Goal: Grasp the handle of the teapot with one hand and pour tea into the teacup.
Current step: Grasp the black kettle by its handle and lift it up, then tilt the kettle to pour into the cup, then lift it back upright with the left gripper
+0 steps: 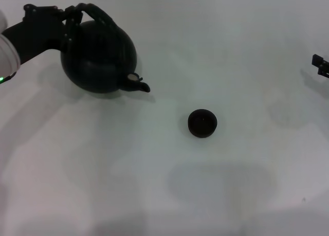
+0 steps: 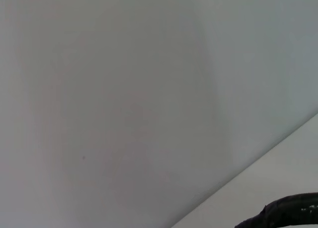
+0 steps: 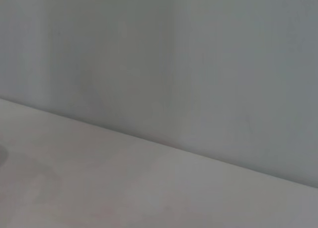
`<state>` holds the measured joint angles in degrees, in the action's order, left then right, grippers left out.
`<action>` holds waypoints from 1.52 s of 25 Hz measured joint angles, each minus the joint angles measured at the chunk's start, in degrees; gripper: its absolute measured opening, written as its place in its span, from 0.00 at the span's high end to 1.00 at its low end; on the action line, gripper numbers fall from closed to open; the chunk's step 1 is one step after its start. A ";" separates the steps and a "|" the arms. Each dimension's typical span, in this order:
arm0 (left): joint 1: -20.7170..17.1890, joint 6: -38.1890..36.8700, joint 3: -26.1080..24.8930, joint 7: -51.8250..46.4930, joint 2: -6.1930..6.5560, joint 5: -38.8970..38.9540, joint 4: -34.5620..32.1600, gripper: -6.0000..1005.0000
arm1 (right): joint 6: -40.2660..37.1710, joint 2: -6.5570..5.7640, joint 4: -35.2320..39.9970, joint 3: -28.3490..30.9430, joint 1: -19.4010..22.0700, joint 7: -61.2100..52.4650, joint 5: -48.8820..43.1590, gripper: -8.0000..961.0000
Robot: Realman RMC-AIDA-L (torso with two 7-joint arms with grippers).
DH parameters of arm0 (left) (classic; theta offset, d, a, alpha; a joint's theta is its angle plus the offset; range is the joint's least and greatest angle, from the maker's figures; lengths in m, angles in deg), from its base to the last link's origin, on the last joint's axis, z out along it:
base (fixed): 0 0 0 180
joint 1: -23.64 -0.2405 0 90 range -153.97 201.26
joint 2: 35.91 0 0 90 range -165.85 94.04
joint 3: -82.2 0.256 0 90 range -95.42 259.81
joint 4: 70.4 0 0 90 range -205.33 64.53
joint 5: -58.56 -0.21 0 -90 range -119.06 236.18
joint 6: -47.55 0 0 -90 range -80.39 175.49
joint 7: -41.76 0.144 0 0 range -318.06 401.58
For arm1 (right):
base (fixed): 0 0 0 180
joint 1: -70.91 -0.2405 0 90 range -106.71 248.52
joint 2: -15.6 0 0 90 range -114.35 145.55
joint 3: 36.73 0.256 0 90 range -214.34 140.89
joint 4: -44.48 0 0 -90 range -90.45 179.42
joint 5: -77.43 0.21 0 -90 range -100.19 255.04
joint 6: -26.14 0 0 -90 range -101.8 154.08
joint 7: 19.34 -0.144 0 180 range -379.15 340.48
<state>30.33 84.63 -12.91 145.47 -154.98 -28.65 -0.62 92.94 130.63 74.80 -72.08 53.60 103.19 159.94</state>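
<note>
Gripping point: the left claw [image 1: 72, 21] sits at the handle [image 1: 100, 15] of the teapot [image 1: 97, 58], at the far left of the worktop [image 1: 103, 169] in the head view.
Left claw state: dark fingers are bunched against the left end of the handle; whether they are clamped on it or only touching cannot be told, and the width of the gap is hidden by black on black.
Left arm: black forearm with a white cuff comes in from the left edge and ends at the claw.
Handle: thick black arch over the top of the pot, starting at the claw and curving away to its right.
Teapot: large round matte black body directly below the claw, upright; whether its base is on the worktop or just off it cannot be told.
Spout [image 1: 140, 85]: short and curved, low on the side of the pot away from the claw, with a pale spot at its base, pointing toward the teacup.
Teacup [image 1: 202, 123]: small round black cup, upright on the worktop, well apart from the left claw, beyond the spout tip and nearer the robot than the pot; not touching the pot.
Left wrist view: pale surface, with a rough black curved piece [image 2: 290, 214] in one corner; what it is cannot be told.
Right claw [image 1: 322, 65]: farthest from the left claw, at the right edge of the head view, only a dark tip showing.
Right wrist view: plain pale surfaces only.
</note>
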 joint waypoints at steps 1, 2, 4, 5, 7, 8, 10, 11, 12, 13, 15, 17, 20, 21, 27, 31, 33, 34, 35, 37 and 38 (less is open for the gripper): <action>0.23 -0.35 0.41 0.00 0.00 -0.03 0.00 0.89 | 0.04 0.01 -0.03 0.08 0.00 0.00 0.01 0.11; 0.50 -0.56 0.60 0.01 0.00 0.01 0.00 0.89 | 0.08 0.01 -0.09 0.17 0.00 0.01 0.01 0.11; 0.96 -0.60 0.67 0.03 -0.03 0.14 -0.06 0.89 | 0.17 0.01 -0.17 0.24 0.00 0.02 0.02 0.11; 1.12 -0.57 0.70 0.03 -0.06 0.25 -0.06 0.89 | 0.17 0.02 -0.18 0.27 -0.02 0.03 0.02 0.11; 1.29 -0.54 0.77 0.03 -0.07 0.49 -0.07 0.89 | 0.18 0.02 -0.18 0.36 -0.06 0.04 0.02 0.11; 1.57 -0.52 1.11 0.01 -0.07 1.32 -0.06 0.89 | 0.18 0.02 -0.18 0.40 -0.16 0.08 0.02 0.11; 1.83 -0.59 1.27 0.00 -0.06 1.85 -0.06 0.89 | 0.18 0.01 -0.18 0.40 -0.22 0.11 0.01 0.11; 2.01 -0.59 1.32 0.00 -0.06 2.17 -0.10 0.89 | 0.24 0.00 -0.15 0.41 -0.30 0.13 0.02 0.11; 2.15 -0.59 1.32 -0.02 -0.05 2.36 -0.13 0.89 | 0.31 -0.01 -0.04 0.40 -0.37 0.13 0.02 0.11; 2.23 -0.55 1.32 -0.08 -0.04 2.48 -0.14 0.89 | 0.35 -0.03 0.10 0.41 -0.41 0.13 0.02 0.11; 2.55 -0.37 1.33 -0.60 -0.02 2.67 -0.14 0.89 | 0.40 -0.04 0.44 0.40 -0.49 0.00 0.05 0.11; 3.30 -0.25 1.33 -2.45 0.07 2.54 -0.14 0.89 | 0.40 -0.05 0.55 0.40 -0.53 -0.20 0.07 0.11; 4.47 -0.30 1.33 -4.86 0.16 1.15 -0.24 0.89 | 0.40 -0.06 0.57 0.38 -0.55 -0.07 0.16 0.11; 4.76 -0.36 1.33 -5.25 0.16 0.64 -0.24 0.89 | 0.48 -0.07 0.58 0.38 -0.57 -0.07 0.23 0.11; 6.71 -0.62 1.32 -11.68 0.15 -5.31 -0.23 0.89 | 2.03 -0.07 0.68 0.33 -0.71 -0.39 1.70 0.11; 6.85 -0.63 1.48 -15.34 0.05 -9.17 0.29 0.89 | 2.23 -0.06 0.43 0.05 -0.94 -0.18 2.34 0.11; 7.19 -0.62 1.56 -16.97 0.14 -10.33 0.44 0.89 | 2.31 -0.03 0.24 0.11 -0.98 -0.12 2.37 0.11; 7.47 -0.61 1.68 -17.61 0.14 -11.05 0.48 0.89 | 2.36 -0.01 0.17 0.14 -0.98 -0.12 2.37 0.11; 7.74 -0.62 1.75 -18.19 0.13 -11.68 0.52 0.89 | 2.41 -0.01 0.15 0.14 -0.99 -0.16 2.38 0.11; 8.47 -0.64 2.36 -19.61 0.04 -13.22 0.62 0.89 | 2.53 0.00 0.12 0.11 -1.03 -0.31 2.39 0.11; 8.73 -0.64 2.66 -20.20 0.03 -13.75 0.64 0.89 | 2.56 0.01 0.11 0.09 -1.06 -0.38 2.39 0.11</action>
<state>39.06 83.99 -10.24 125.28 -154.94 -42.40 0.02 95.50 130.64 74.91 -71.99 52.54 102.81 162.33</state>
